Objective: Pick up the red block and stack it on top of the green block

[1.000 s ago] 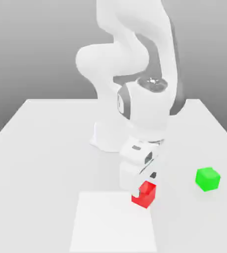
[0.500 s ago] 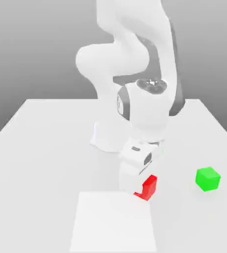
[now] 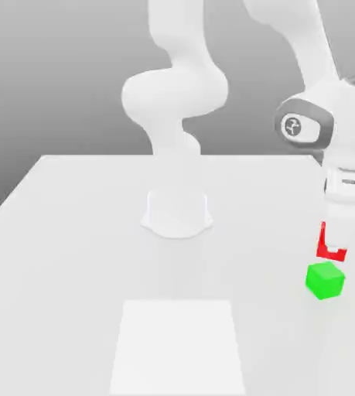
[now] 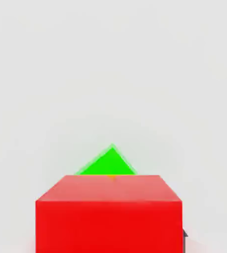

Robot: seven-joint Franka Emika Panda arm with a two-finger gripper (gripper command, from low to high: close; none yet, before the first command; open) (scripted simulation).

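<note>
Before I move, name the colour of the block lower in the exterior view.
Bright green; exterior view shows it best.

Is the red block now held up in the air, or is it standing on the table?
Held up: the red block is at the hand, above the green block.

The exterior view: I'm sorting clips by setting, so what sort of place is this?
Probably a simulated robot test scene: a plain white tabletop, a white robot arm and a bright green block.
</note>
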